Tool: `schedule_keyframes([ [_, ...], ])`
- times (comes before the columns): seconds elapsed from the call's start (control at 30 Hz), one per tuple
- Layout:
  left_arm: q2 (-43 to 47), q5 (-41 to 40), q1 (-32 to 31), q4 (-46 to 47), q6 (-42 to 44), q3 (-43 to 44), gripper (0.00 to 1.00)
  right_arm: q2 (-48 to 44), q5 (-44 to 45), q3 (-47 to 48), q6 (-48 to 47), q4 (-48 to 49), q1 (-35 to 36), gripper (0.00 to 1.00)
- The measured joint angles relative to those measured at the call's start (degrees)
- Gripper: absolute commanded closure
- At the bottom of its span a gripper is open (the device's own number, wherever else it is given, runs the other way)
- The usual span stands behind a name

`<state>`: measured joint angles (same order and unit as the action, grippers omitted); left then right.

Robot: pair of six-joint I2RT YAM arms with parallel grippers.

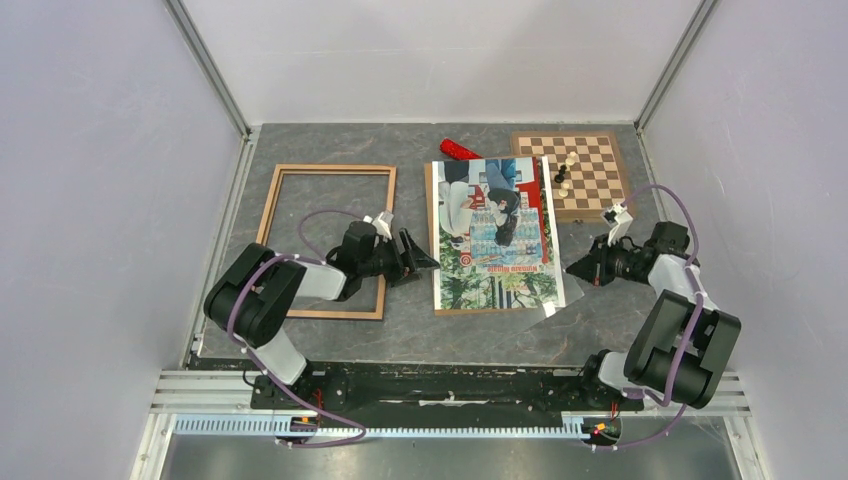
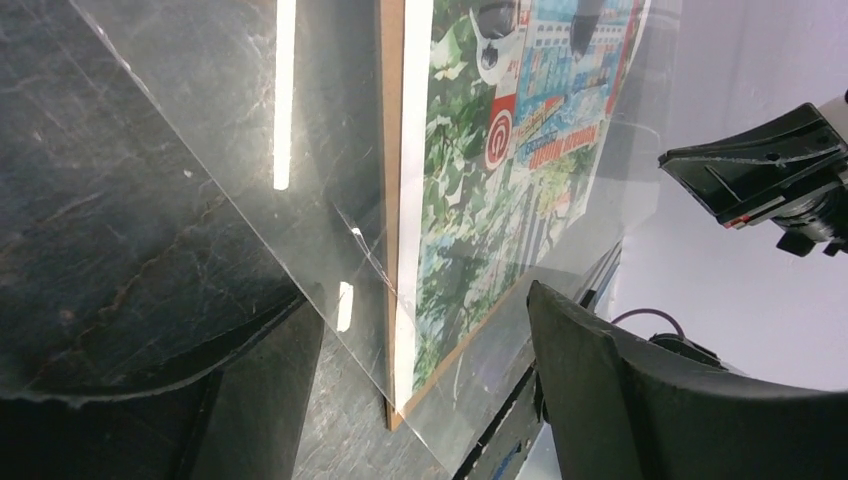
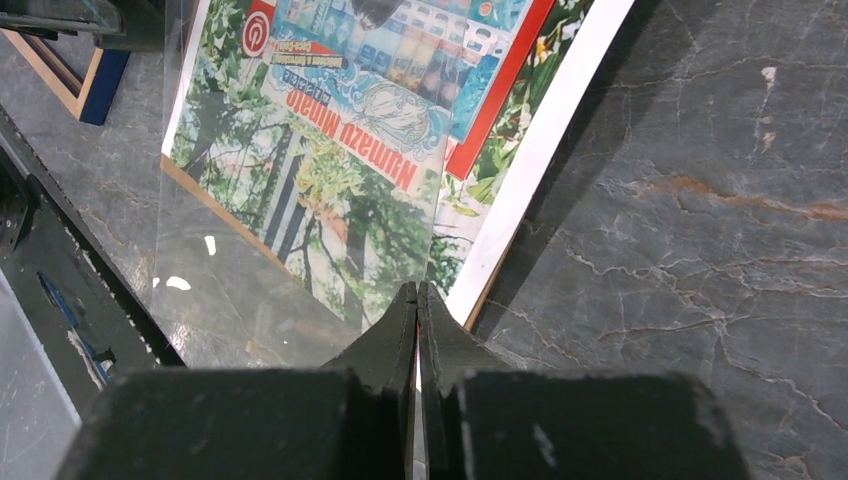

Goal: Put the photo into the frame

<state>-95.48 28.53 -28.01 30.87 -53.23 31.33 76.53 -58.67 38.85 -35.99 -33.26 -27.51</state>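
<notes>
Top external view gives us the photo (image 1: 495,235) face up in the middle of the table (image 1: 410,340), lying on a brown fibreboard panel (image 1: 431,240) whose edge peeks out along its left and near sides. A clear sheet (image 1: 551,305) lies over the print, and its near right corner juts past it. The frame (image 1: 327,241) lies well apart to the left, wood face up, with bare table showing through its opening. The left gripper (image 1: 425,263) sits between the frame and the photo with its jaws spread wide and a corner of the clear sheet between them. On the right we see the right gripper (image 1: 574,268) clenched, its tips at the clear sheet's right edge. From the right wrist we cannot tell whether the sheet is nipped between them. Far right lies a chessboard (image 1: 590,180) with a few chess pieces (image 1: 567,172), and a red object (image 1: 460,150) lies just beyond the photo's far edge.
</notes>
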Motion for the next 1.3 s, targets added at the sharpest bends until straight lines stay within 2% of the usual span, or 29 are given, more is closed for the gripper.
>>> schedule_keyframes([
  [0.27, 1.3, 0.0, 0.3, 1.4, -1.0, -2.8, 0.36, -1.2, 0.7, -1.9, 0.0, 0.3, 0.0, 1.00],
  [0.43, 4.1, 0.6, 2.2, 1.0, -1.0, -3.6, 0.42, -1.2, 1.1, -2.0, 0.0, 0.4, 0.0, 1.00],
  [0.67, 4.3, 3.4, 3.9, 4.6, -1.4, -3.7, 0.43, -1.2, 1.6, -2.0, 0.0, 1.0, 0.0, 1.00],
  [1.07, -3.6, 6.9, 3.8, 16.9, -3.7, -3.0, 0.43, -1.0, 2.0, -2.2, 0.0, 2.4, 0.0, 1.00],
  [1.3, -6.8, 8.1, 2.4, 22.6, -6.1, -1.0, 0.50, -1.0, 2.0, -2.2, 0.0, 2.4, 0.0, 1.00],
])
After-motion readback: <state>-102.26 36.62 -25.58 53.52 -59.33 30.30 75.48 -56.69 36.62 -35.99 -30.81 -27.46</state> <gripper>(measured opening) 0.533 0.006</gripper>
